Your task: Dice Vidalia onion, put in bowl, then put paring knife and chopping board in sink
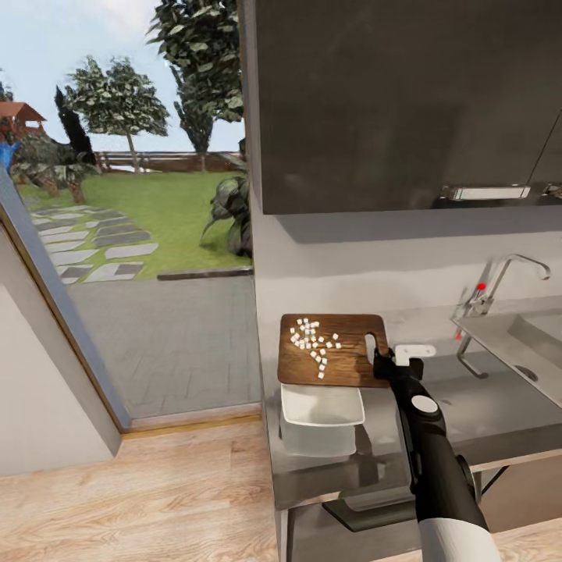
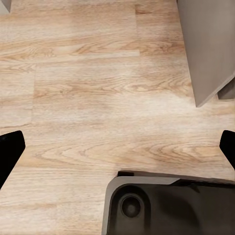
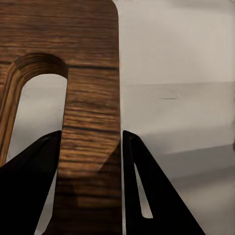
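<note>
While right end effector (image 1: 380, 361) clamps one chopping board (image 1: 332, 350), roughly twenty diced onion bits (image 1: 314, 341), one bowl (image 1: 321, 415); left end effector (image 2: 117, 147) spread.

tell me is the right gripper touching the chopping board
Touching. The right wrist view shows the right gripper fingers pressed against both sides of the chopping board handle strip.

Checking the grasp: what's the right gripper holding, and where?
The board, by the strip between its handle slot and edge, with the fingers either side.

chopping board (image 3: 90, 122): handle strip beside its slot | fingers (image 3: 29, 196): clamped on both edges | countertop (image 3: 186, 117): behind
</note>
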Motion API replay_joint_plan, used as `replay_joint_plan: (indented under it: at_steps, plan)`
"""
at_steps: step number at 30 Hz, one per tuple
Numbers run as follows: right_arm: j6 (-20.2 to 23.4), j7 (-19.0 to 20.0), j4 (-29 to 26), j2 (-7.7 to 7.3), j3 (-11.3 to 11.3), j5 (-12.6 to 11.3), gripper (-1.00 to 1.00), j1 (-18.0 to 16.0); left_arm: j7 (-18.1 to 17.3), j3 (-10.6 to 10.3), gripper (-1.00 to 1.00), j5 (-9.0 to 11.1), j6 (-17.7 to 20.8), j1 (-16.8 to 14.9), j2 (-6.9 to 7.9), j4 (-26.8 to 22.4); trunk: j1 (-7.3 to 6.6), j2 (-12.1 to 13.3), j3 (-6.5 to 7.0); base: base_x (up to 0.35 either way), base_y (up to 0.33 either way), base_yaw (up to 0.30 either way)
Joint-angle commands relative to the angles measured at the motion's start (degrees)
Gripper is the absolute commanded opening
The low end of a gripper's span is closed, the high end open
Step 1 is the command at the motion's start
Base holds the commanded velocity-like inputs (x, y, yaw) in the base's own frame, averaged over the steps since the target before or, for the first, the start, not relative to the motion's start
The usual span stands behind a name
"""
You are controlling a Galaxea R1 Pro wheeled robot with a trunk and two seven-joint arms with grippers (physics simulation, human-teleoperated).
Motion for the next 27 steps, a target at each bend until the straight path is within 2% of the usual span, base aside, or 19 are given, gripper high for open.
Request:
replay_joint_plan:
  at_steps: [1, 7, 10, 13, 27]
  plan:
    - [-0.1, 0.5, 0.0, 0.07, -0.2, 0.6, -1.0, -0.1, 0.1, -0.1, 1.0, 0.3, -0.1, 0.0, 0.02, -0.1, 0.04, -0.1, -0.11, 0.0, 0.0, 0.0]
    - [-2.9, 0.5, 1.2, 0.0, -0.2, 0.6, -1.0, 0.0, 0.1, -0.1, 1.0, 0.3, -0.1, 0.0, 0.02, -0.1, 0.04, -0.1, -0.11, 0.0, 0.0, 0.0]
    - [-4.4, 0.5, 2.3, -1.35, -0.2, 0.6, -1.0, 0.0, 0.1, -0.1, 1.0, 0.3, -0.1, 0.0, 0.02, -0.1, 0.04, -0.1, -0.11, 0.0, 0.0, 0.0]
    - [-4.9, 0.5, 2.6, -1.77, -0.2, 0.6, -1.0, 0.0, 0.1, -0.1, 1.0, 0.3, -0.1, 0.0, 0.01, -0.1, 0.04, -0.1, -0.11, 0.0, 0.0, 0.0]
    - [-6.0, 0.5, 2.9, -1.86, -0.2, 0.6, -1.0, 0.0, 0.1, -0.1, 1.0, 0.3, -0.1, 0.0, -0.06, 0.0, 0.04, -0.1, -0.11, 0.0, -0.02, 0.0]
